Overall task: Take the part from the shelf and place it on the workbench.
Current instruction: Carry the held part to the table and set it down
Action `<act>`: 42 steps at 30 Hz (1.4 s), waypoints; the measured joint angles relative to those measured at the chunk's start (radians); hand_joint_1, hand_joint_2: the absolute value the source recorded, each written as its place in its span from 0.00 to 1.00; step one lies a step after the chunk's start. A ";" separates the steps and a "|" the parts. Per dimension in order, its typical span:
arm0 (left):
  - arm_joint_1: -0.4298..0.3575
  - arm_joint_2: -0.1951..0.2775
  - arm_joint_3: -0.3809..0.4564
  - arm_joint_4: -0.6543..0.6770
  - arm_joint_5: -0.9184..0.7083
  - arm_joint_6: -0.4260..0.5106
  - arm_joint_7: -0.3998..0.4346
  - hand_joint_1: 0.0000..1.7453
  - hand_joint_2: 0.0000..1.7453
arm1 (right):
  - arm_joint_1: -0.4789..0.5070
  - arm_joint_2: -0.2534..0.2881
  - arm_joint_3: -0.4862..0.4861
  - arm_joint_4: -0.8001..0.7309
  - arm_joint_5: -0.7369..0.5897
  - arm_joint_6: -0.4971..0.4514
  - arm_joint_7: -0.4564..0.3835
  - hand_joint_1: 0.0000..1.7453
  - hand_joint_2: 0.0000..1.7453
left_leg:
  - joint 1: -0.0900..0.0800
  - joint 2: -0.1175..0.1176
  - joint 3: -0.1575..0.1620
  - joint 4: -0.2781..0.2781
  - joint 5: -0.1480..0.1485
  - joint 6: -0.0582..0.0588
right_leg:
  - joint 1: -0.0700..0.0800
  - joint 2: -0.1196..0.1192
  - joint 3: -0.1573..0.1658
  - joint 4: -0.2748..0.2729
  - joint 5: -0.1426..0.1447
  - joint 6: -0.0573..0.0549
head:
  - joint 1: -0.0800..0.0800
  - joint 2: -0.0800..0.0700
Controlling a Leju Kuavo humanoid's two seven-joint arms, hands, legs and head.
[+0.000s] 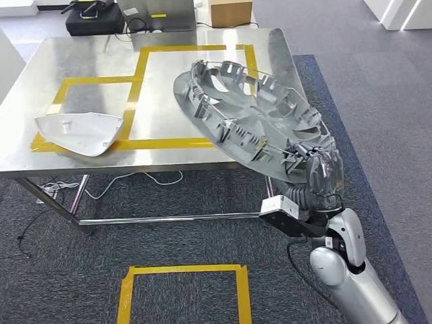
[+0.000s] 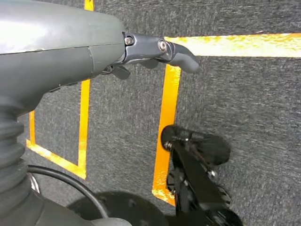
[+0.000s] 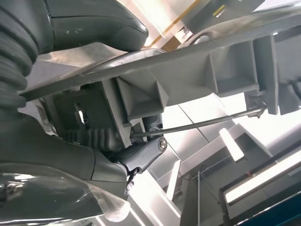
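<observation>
Part (image 1: 244,115), a big grey round cover with ribbed clips around its inner face, hung in my right hand (image 1: 322,177), which was clamped on its rim at about 4 o'clock of the disc, fingers closed over the edge and the thumb (image 3: 96,19) pressing from the other side, as the wrist view showed. I gripped it at the rim because the piece was too wide to hold any other way with one hand, and so it stood tilted, its far edge over the bench (image 1: 102,61) and its near edge out past the bench's front, not yet resting on the steel, as far as I could judge. The taped frame (image 1: 148,67) at 12 o'clock of the bench looked like the target, and only the left portion of the part was above it. A white panel (image 1: 79,131) lay at 9 o'clock in the smaller frame, well apart, so it should not be in the way. My left hand (image 2: 156,49) hung down over the carpet with nothing in it, fingers slack and apart, since one grip seemed enough.
</observation>
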 joint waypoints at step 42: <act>-0.003 -0.002 0.018 -0.001 -0.019 -0.003 0.001 0.00 1.00 | -0.029 0.001 0.006 0.115 0.016 0.045 0.012 1.00 1.00 | -0.002 -0.001 0.027 -0.187 0.142 0.030 | 0.004 0.001 0.035 -0.003 -0.045 0.029 | -0.006 0.000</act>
